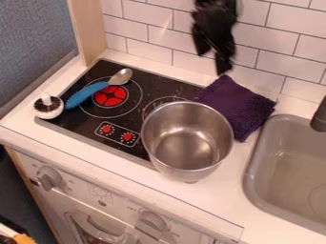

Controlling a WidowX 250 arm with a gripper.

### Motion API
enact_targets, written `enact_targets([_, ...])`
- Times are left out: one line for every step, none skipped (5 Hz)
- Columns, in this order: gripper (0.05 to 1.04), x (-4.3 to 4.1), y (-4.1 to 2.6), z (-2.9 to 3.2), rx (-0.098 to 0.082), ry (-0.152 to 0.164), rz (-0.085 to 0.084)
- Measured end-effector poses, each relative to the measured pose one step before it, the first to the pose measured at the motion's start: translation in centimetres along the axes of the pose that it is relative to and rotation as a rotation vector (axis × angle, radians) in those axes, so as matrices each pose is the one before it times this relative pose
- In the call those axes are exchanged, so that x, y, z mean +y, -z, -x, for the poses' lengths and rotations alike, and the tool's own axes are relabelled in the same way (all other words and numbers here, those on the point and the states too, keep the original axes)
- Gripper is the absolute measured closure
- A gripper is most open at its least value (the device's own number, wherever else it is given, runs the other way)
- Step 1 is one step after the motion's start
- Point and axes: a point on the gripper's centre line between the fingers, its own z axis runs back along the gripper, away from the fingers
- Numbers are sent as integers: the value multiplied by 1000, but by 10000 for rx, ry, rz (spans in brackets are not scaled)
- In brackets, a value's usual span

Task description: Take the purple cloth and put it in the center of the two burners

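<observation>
On the toy kitchen's surface (223,200), a dark stove (137,125) sits beside a grey sink (249,178). A steel pot (186,138) covers the stove's near right part and hides some of the right burner (157,101). The purple cloth (239,105) lies just behind and to the right of that pot, between it and the sink, its left edge reaching the stove's back right corner.

By the tiled wall hangs the tool (213,62), released, its 2 tips parted with nothing between them. The relation that counts: the cloth lies below the tool and a little to its right in the view, its back corner almost straight under the tips. So the next move looks to be mostly a descent, drifting slightly right and toward the viewer. How high the tips are above the cloth I cannot tell.

A blue-handled spoon (84,94) crosses the left burner (110,95). After the grasp, the path runs left to the gap between the 2 burners; a low carry could catch the pot's rim.
</observation>
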Motion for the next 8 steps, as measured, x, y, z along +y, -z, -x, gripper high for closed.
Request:
enact_targets([83, -2683, 1964, -1399, 178, 844, 559])
enact_targets([83, -984, 1635, 185, 553, 306, 140])
enact_targets([85, -614, 980, 1263, 240, -90, -2])
enact_targets([85, -44, 70, 1062, 291, 22, -242])
enact_targets([85, 520, -38, 1315, 159, -273, -96])
enact_targets([85, 779, -21, 571, 78, -211, -111])
enact_targets([84, 1299, -222, 555, -19, -367, -138])
enact_targets([83, 2008, -224, 999, 45, -532, -98])
